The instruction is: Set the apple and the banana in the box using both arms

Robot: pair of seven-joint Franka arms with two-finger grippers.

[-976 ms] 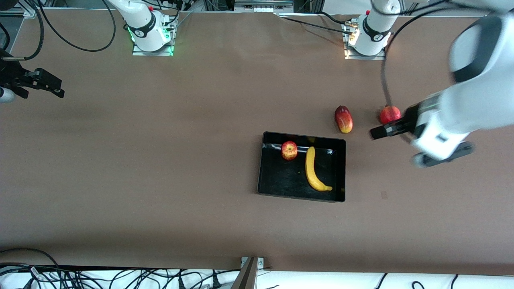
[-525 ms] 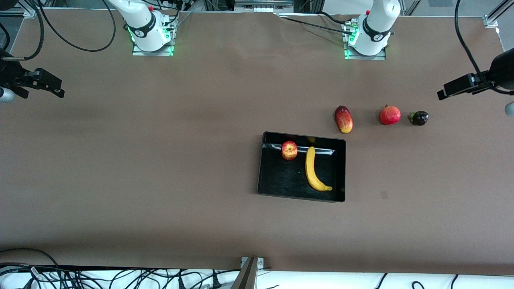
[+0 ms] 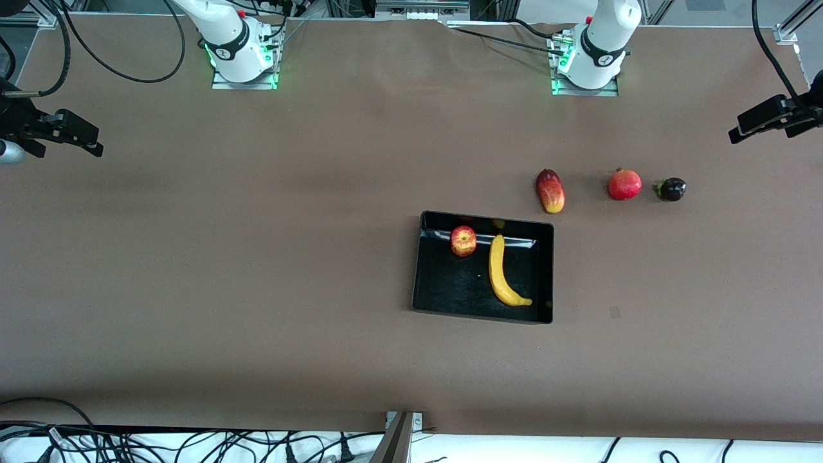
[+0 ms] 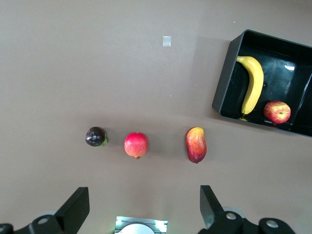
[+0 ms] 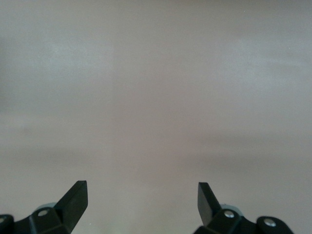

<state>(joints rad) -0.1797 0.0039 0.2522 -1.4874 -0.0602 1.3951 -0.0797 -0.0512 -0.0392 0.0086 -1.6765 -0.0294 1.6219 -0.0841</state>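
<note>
**Both fruits boxed, arms drawn clear**

With the left arm swung away from the pomegranate [image 3: 624, 184] within the last second, the left gripper [image 3: 741, 132] hung over the table's edge at its own end, fingers spread wide and empty. The right gripper [image 3: 90, 143] waited over the other end, fingers likewise apart, nothing held. The apple [image 3: 463, 241] lay in the box [image 3: 482, 315] just beside the banana [image 3: 501, 271]. Mango [image 3: 550, 191], pomegranate and a dark mangosteen [image 3: 670, 189] sat in a row outside, farther from the camera than the box. The withdrawal uncovered the mangosteen. Judged: task complete, nothing left to carry.
</note>
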